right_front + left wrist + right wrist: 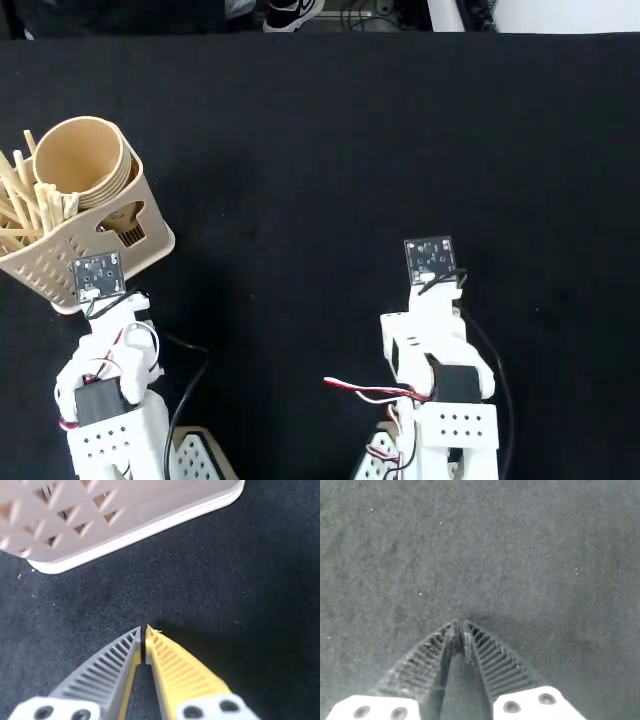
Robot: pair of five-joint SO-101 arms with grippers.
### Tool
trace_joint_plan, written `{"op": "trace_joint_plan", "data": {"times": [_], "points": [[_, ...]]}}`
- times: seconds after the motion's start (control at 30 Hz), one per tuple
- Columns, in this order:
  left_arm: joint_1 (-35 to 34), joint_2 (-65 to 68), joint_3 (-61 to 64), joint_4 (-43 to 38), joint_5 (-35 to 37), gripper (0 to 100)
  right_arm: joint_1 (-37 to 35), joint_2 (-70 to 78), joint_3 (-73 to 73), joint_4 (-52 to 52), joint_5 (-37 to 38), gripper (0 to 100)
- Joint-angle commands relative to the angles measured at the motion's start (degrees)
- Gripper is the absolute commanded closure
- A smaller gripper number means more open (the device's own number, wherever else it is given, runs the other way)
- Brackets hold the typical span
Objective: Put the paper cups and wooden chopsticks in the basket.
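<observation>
Two white robot arms sit side by side at the near edge of a table (330, 130) covered in black cloth. In the high view, a beige plastic basket (140, 235) stands at the table's far left, directly ahead of the left arm (100, 395). Inside it is a nested stack of paper cups (85, 160), tipped so that the open mouth faces up and outward. Beside the cups, a loose bundle of wooden chopsticks (18, 205) pokes up past the rim. The right arm (440, 375) is well apart from the basket, over bare cloth near the middle of the table.

The high view gives the basket's contents, but each arm's wrist board hides its fingers from above. The left wrist view supplies them. The left gripper (145, 636) has one grey finger and one yellow finger, pressed together at the tips with nothing between them. It hovers over black cloth near the basket's lattice wall and thick pale edge. In the right wrist view, the right gripper (459, 630) has two dark ribbed fingers, also closed tip to tip and holding nothing, above bare cloth.
</observation>
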Motion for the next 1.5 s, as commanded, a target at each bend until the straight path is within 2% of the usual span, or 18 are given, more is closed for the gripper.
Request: {"op": "trace_joint_plan", "data": {"times": [0.0, 0.8, 0.93, 1.07, 1.47], "points": [[0.0, -0.4, 1.0, 0.2, 0.0, 97, -0.6, -0.3, 0.0, -1.1, -0.2, 98.7], [0.0, -0.4, 1.0, 0.2, 0.0, 97, -0.4, -0.7, 0.0, -1.0, -0.5, 98.7], [0.0, -0.4, 1.0, 0.2, 0.0, 97, -0.6, -5.9, 0.0, 2.9, -0.3, 98.7], [0.0, -0.4, 1.0, 0.2, 0.0, 97, -0.6, -13.7, -0.4, 13.3, -0.4, 98.7], [0.1, -0.4, 1.0, 0.2, 0.0, 97, -0.5, -16.2, -0.7, 14.2, -0.5, 98.7]]}}
